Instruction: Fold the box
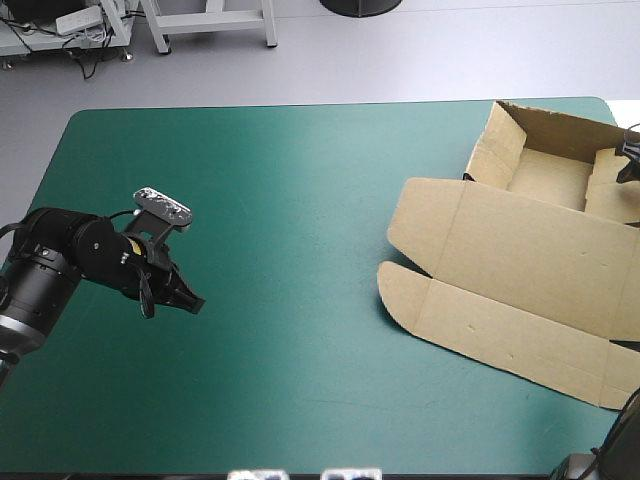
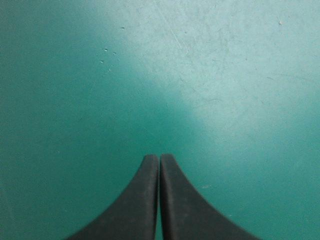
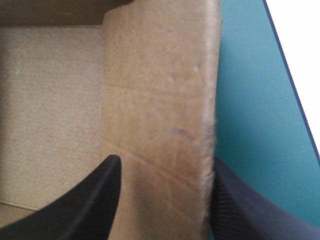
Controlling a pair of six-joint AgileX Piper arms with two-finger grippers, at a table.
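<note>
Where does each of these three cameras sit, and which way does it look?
High view: above and behind the robot, looking down on the table, the left fingers and the box.
Left wrist view: atop that wrist, facing bare cover past the shut fingers.
Right wrist view: atop the right wrist; the open right fingers flank a box wall.
Shared: the box, in high and right wrist views.

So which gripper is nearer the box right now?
Right. The right gripper straddles a raised wall of the box; the left gripper, shut, is over the teal-green cover, far from it.
</note>
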